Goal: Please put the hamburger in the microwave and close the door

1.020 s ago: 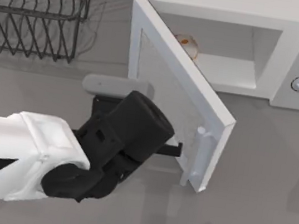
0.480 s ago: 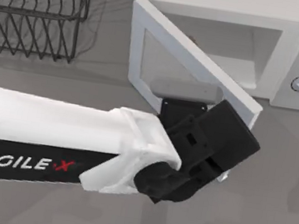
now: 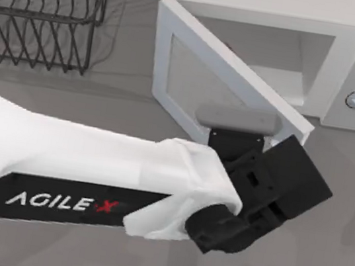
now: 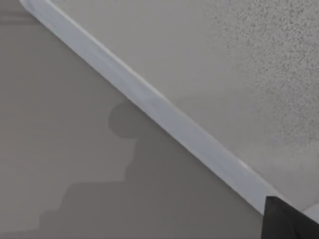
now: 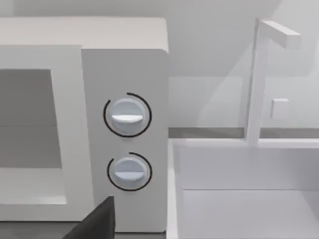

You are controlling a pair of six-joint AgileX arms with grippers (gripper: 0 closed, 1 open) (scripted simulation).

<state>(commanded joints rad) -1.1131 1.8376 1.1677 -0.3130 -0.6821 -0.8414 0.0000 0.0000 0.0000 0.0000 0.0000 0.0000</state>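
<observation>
Grey tabletop (image 3: 49, 94), wire rack (image 3: 42, 12) at far left, white sink-like basin (image 5: 239, 199) past microwave's knob side. Microwave (image 3: 352, 39) at back right, two knobs (image 5: 127, 115) on side panel. Door (image 3: 236, 95) partly swung in, angled across cavity opening, hinge at left, free edge near front right corner of oven. Hamburger (image 3: 231, 48) barely glimpsed as small reddish spot behind door's top edge, presumably inside cavity; otherwise hidden.

Left gripper (image 3: 275, 148) pressed at door's outer face near free edge, black wrist block below, grey camera bar just above. Left wrist view close on door's speckled panel and pale rim (image 4: 149, 104), a dark fingertip (image 4: 286, 221) at corner. Jaw opening not visible, cannot tell; nothing seen held. Right arm parked off right side, wrist view looking at knob panel, dark finger tip (image 5: 97, 221) low in picture; jaw state cannot tell.

Handling judgement: door stiff, flat, light on hinge, swings freely under a push; no grasp needed. Best contact on outer face near free edge, far from hinge, for leverage. Smooth panel, so risk of fingers sliding off rim as angle changes. Burger soft, light, likely unaffected if set deep enough. Closing step roughly half done, gap left at latch side.
</observation>
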